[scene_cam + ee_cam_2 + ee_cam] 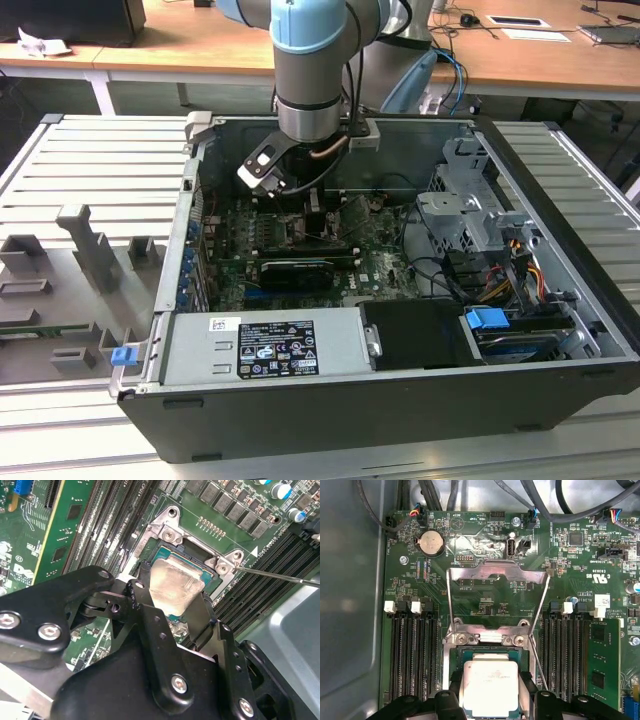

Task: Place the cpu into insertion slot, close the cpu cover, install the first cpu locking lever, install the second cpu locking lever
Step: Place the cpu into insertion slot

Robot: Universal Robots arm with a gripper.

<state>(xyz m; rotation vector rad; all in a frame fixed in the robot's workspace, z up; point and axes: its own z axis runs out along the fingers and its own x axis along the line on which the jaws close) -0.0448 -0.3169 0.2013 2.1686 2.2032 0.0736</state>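
Note:
In both wrist views the cpu (490, 685) (175, 582), a flat silvery square chip, sits between my black fingers (454, 700). My gripper (491, 696) (172, 591) is shut on the cpu and holds it right over the insertion slot (199, 552), whose dark edge and metal rim show around the chip. The cpu cover (496, 573), a silver frame with a big window, is swung open and lies back beyond the slot's hinge. A thin wire locking lever (280, 575) (539, 664) stands free beside the slot. In the exterior view my gripper (303, 212) reaches down into the open computer case.
Long black memory slots (412, 655) (565, 655) flank the socket on both sides. A coin battery (430, 543) and cables (560, 515) lie beyond the cover. In the case are a black graphics card (295, 272), a power supply (265, 345) and a drive cage (465, 215).

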